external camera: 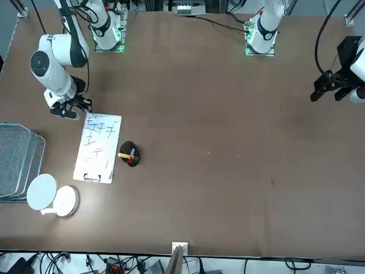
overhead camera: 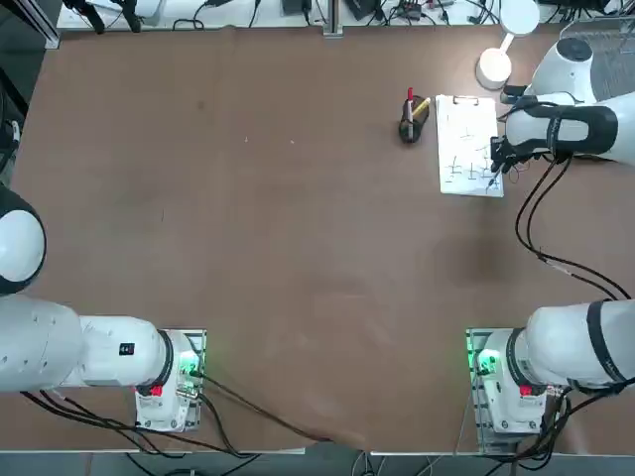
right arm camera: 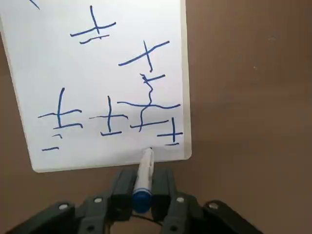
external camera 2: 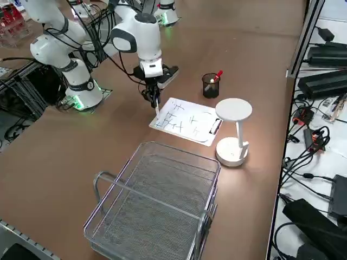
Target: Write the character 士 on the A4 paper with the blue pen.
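The A4 paper (overhead camera: pixel 468 144) (external camera: pixel 98 148) (external camera 2: pixel 187 122) lies at the table's far right, with a clip on its far short edge and several blue handwritten characters on it (right arm camera: pixel 97 73). My right gripper (overhead camera: pixel 501 159) (external camera: pixel 80 105) (external camera 2: pixel 153 95) (right arm camera: pixel 144 183) hovers over the sheet's near right corner, shut on the blue pen (right arm camera: pixel 144 175) (external camera 2: pixel 157 109). The pen shows a pale barrel with a blue end and points down. Its tip meets the paper close to the near edge, right beside the last small character.
A black pen cup (overhead camera: pixel 412 124) (external camera: pixel 130 155) (external camera 2: pixel 210 85) holding a red and a yellow pen stands just left of the paper. A white desk lamp (overhead camera: pixel 493 67) (external camera 2: pixel 233 130) stands beyond the clip end. A wire basket (external camera 2: pixel 157 206) (external camera: pixel 17 154) sits off the paper's right.
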Available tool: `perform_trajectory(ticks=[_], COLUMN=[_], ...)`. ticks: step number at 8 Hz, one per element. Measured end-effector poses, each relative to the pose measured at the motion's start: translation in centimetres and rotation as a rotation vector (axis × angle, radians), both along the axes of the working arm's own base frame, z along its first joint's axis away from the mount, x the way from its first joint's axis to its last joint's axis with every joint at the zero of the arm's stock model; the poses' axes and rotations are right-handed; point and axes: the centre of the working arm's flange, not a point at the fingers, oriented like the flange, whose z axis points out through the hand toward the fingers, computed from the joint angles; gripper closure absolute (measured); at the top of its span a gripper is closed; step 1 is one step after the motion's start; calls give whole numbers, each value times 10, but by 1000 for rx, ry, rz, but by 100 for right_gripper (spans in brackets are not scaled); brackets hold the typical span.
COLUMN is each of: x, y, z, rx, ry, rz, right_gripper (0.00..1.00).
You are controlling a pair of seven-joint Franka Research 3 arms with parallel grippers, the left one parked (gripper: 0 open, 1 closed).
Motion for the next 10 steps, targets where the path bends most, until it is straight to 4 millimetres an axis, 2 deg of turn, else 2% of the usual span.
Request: perform_trajectory(ticks=[10], x=[1], y=[3], z=[0], rx=[-1], ry=[-6], rz=[-19], right_gripper=[79])
